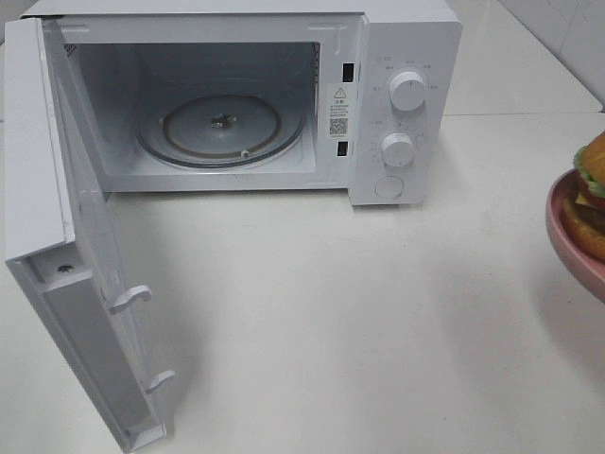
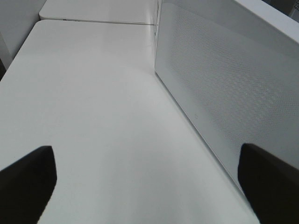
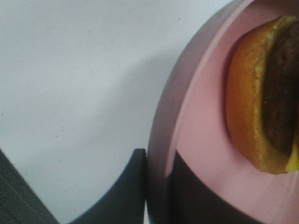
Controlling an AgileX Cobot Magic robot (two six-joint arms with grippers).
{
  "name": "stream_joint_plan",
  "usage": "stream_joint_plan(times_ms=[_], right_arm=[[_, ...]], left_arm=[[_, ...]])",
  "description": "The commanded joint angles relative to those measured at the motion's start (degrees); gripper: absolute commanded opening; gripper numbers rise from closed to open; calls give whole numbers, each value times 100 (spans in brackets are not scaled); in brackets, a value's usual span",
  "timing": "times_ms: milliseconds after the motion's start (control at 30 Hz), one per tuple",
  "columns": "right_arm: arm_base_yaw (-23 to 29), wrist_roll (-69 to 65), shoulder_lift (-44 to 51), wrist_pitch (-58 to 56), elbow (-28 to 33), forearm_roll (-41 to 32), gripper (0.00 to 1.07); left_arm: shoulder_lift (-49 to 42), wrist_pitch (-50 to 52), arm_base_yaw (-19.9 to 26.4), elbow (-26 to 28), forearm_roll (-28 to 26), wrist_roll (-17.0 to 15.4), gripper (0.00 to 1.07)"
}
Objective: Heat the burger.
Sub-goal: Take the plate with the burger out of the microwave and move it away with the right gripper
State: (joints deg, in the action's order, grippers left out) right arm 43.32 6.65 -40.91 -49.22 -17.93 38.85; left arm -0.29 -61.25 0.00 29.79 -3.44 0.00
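Note:
The burger (image 1: 592, 189) lies on a pink plate (image 1: 565, 235) at the far right edge of the exterior view, well to the right of the microwave (image 1: 402, 47). In the right wrist view my right gripper (image 3: 156, 173) is shut on the rim of the plate (image 3: 201, 116), one finger under it and one on top, with the burger (image 3: 250, 98) just beyond. The plate casts a shadow on the table and looks raised. My left gripper (image 2: 147, 186) is open and empty over the table, beside the outer face of the microwave door (image 2: 224, 93).
The microwave door (image 1: 85, 284) stands wide open at the left, reaching toward the table's front edge. The glass turntable (image 1: 222, 128) inside the cavity carries nothing. Two knobs (image 1: 406, 90) sit on the right-hand panel. White table (image 1: 331, 322) lies between microwave and plate.

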Motion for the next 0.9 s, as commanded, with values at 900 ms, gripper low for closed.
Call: stream_joint_plan(times_ms=[900], right_arm=[[11,-4188,-2538,-733,-1049,1134,0]], left_arm=[[-92,-11,0,-17,-11,0,98]])
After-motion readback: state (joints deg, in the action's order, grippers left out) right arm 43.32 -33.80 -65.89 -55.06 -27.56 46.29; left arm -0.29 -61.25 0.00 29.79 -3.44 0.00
